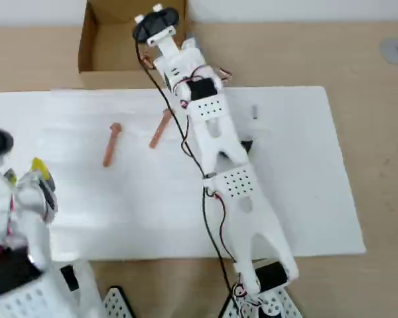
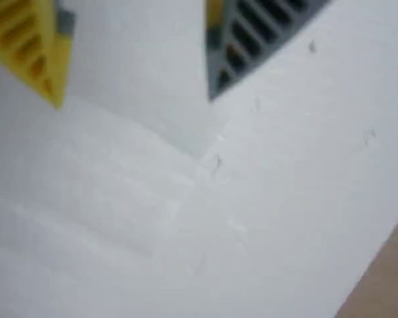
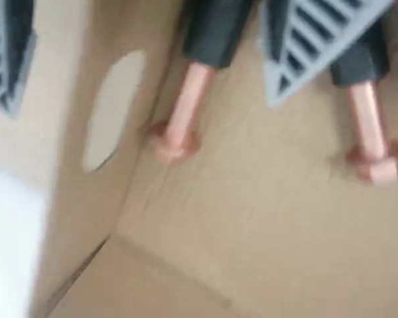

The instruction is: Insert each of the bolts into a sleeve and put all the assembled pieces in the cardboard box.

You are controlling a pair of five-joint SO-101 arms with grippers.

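Nearest, low at the left of the high view, the white left arm (image 1: 20,265) sits over the edge of the white sheet (image 1: 119,218) that covers the pale wooden surface (image 1: 378,132). Its yellow-tipped left jaws are spread apart with nothing between them but bare sheet. The white right arm (image 1: 242,192) stretches across the sheet, its wrist over the open brown cardboard box (image 1: 87,46). The grey ribbed right jaws are released and stand wide inside the box. 1 assembled piece, a copper-coloured bolt in a black sleeve (image 3: 189,93), lies on the box floor between them, close to the wall. A 2nd assembled piece of the same make (image 3: 368,126) lies just beyond 1 jaw. On the sheet, 2 bare copper-coloured bolts wait without sleeves: the left bolt (image 1: 111,144) and the right bolt (image 1: 160,129), near each other. The right bolt lies close to the black cable (image 1: 204,202) that trails along the right arm. By my reckoning the task is about half done. The likely trouble is in the retreat: a jaw could catch the piece between them or hook the box wall and drag the light box. The trailing cable could also sweep the right bolt and set it rolling.
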